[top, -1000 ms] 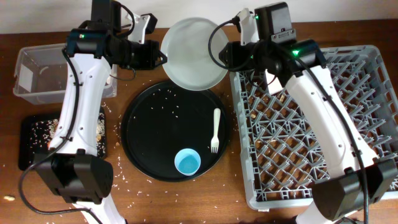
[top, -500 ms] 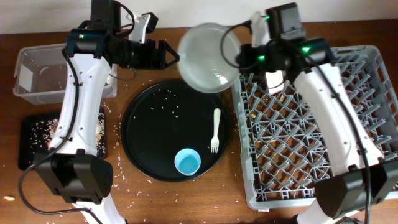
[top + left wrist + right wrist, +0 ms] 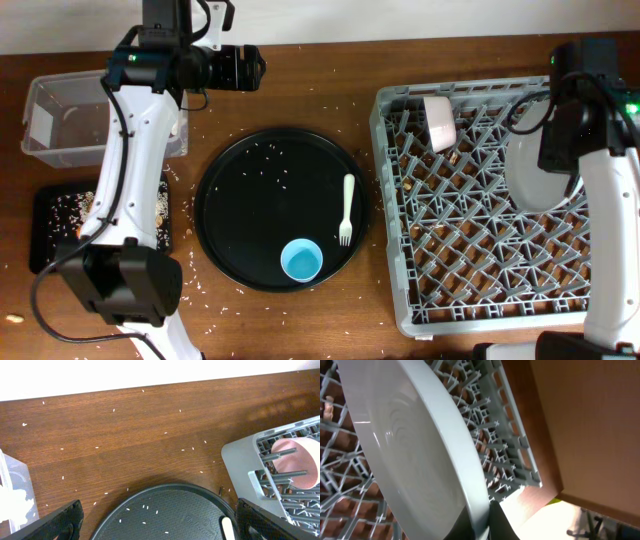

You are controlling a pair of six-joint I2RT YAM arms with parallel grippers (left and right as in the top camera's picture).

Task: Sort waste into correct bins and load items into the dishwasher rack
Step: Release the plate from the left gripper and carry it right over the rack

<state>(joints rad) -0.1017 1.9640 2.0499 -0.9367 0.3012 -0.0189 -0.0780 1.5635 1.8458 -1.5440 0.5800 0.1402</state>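
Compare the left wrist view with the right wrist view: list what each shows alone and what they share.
Left wrist only: the round black tray flecked with rice grains, a corner of the clear tub, and the small bowl among the pegs. Right wrist only: the white plate, on edge above the lattice. Both: the grey dishwasher rack.

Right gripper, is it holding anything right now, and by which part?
Yes, the right gripper holds the white plate, pinched by its rim, tilted on edge over the dishwasher rack.
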